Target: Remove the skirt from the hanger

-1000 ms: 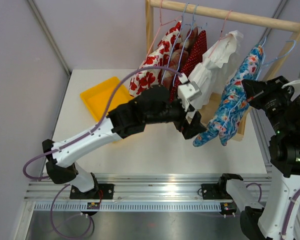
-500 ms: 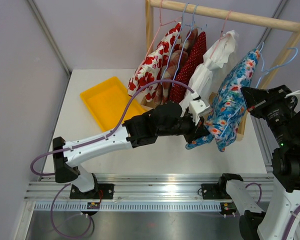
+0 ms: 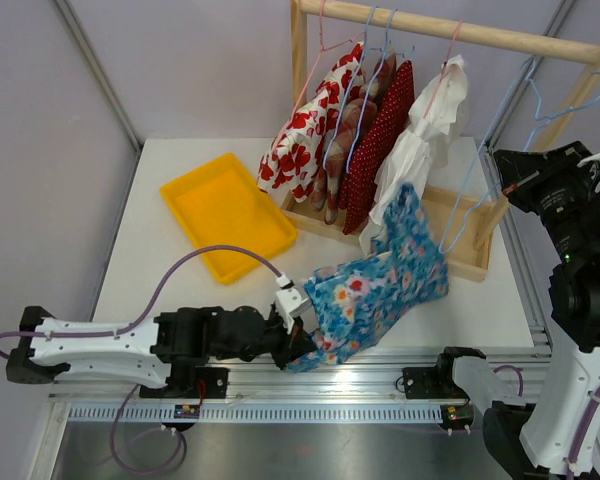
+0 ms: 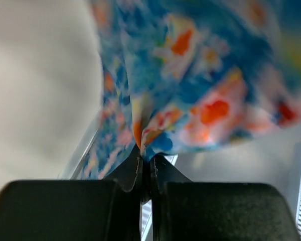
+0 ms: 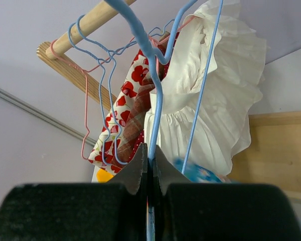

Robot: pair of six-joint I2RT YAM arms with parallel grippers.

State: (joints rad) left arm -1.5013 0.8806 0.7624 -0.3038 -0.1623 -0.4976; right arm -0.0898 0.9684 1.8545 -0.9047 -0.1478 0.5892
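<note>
The skirt [image 3: 375, 285], blue cloth with orange, red and white flowers, was stretched from the near edge of the worktop [image 3: 160, 270] up toward the wooden rack [image 3: 460, 32] at the far right side. The left gripper [image 3: 302, 345] was clenched on a fold of its lower hem, just at that near edge. The upper tip of the skirt stood beside the blue hanger [image 3: 477, 195]. We could not tell whether a last corner was caught on the wire. The right gripper [image 5: 149, 150] was clamped on the wire of this hanger.

In our judgement the step was to pull the skirt free. We would draw it low and steady toward the near edge, with the hanger gripped firmly so that it does not swing into the white garment [image 3: 420, 140] beside it. The cloth looked thin and soft, and it gathered into small folds at the left gripper.
</note>
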